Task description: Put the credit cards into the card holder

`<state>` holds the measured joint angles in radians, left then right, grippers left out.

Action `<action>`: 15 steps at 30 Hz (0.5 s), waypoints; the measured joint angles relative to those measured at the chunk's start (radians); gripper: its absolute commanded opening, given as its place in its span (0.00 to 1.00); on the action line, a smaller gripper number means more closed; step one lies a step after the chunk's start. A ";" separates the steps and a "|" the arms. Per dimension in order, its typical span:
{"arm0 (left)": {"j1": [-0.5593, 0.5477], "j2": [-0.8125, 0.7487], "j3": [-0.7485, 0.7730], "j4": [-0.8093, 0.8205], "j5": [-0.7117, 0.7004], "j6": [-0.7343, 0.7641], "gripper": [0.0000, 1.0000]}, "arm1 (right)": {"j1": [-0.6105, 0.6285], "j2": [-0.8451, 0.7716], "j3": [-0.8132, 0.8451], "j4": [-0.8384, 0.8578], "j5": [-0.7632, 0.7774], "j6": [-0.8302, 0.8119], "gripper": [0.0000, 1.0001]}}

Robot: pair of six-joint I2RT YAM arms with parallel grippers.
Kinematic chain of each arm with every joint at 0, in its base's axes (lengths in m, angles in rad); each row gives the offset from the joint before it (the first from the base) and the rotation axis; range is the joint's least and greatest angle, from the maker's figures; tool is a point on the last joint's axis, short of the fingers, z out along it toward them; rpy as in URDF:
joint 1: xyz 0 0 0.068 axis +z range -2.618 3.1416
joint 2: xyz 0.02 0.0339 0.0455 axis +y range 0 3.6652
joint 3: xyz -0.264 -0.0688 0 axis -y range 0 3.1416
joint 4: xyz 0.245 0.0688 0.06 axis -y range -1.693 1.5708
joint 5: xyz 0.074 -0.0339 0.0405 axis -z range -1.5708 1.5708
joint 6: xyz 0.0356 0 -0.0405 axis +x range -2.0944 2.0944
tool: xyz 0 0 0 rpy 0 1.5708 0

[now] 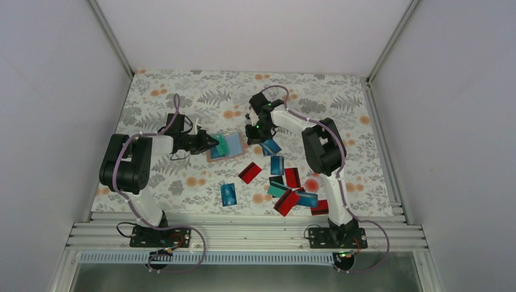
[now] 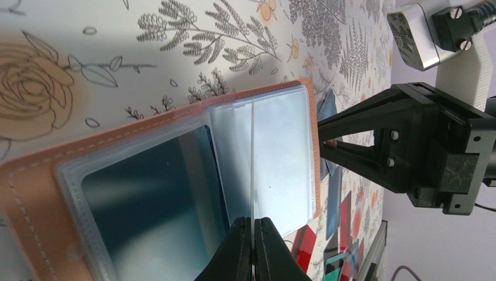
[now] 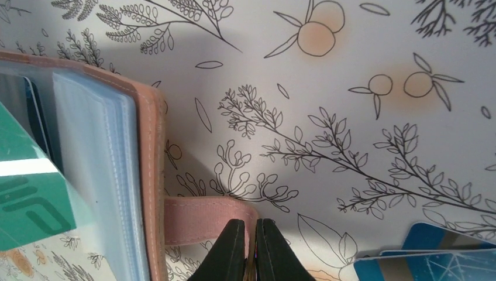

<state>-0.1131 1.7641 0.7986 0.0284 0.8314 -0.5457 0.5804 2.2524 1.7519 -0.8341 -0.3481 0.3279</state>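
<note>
Card holder [image 1: 226,147] lying open on table [image 1: 182,103], centre of top view. Left hand [image 2: 252,222] pinched together on a green card [image 2: 252,158], standing on edge. Right hand [image 3: 251,225] clamped on pink strap [image 3: 193,220]. Loose cards [image 1: 286,182] scattered lower right of top view. Best to slide green card into a sleeve and keep strap pinned flat; probably right hand must let go to fetch another card.

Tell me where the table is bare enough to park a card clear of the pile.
Bare cloth: the far strip of table beyond the card holder, and the near-left patch between the left arm and the lone blue card. Crowded: the credit cards scattered from the holder down to the base of the right arm, some overlapping.
</note>
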 measured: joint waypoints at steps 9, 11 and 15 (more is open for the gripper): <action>0.000 0.000 -0.048 0.061 0.058 -0.041 0.02 | 0.000 0.000 -0.007 -0.001 0.001 0.000 0.04; 0.000 0.000 -0.053 0.070 0.070 -0.045 0.02 | 0.000 0.000 -0.007 -0.001 0.000 0.000 0.04; 0.000 0.001 -0.056 0.077 0.089 -0.045 0.02 | 0.000 0.000 -0.007 -0.001 -0.002 0.000 0.04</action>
<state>-0.1131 1.7653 0.7425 0.1051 0.9199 -0.5907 0.5804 2.2524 1.7447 -0.8352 -0.3504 0.3283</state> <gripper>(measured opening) 0.026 0.047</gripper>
